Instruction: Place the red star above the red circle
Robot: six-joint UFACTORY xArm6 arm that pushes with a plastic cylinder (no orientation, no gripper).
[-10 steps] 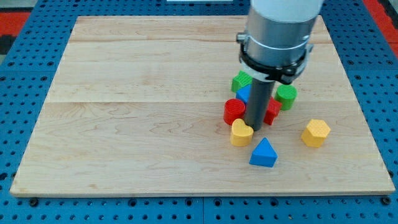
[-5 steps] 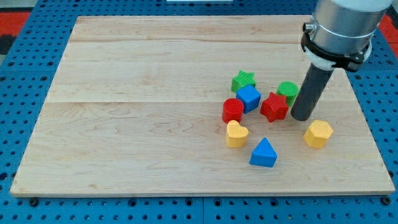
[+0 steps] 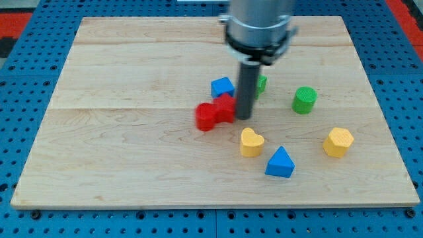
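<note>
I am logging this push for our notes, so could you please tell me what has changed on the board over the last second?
My tip swept from the view's right to the left, shoving the red star and red circle leftward, touching. The blue cube shifted up-left; the green star is now mostly hidden behind the rod. The green cylinder, yellow heart, blue triangle and yellow hexagon stayed put.

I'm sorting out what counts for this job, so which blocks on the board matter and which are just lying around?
For the job:
red star
red circle, touching the star's left side
my tip, at the star's right side

Lying about:
blue cube
green star, partly hidden
green cylinder
yellow heart
yellow hexagon
blue triangle
</note>
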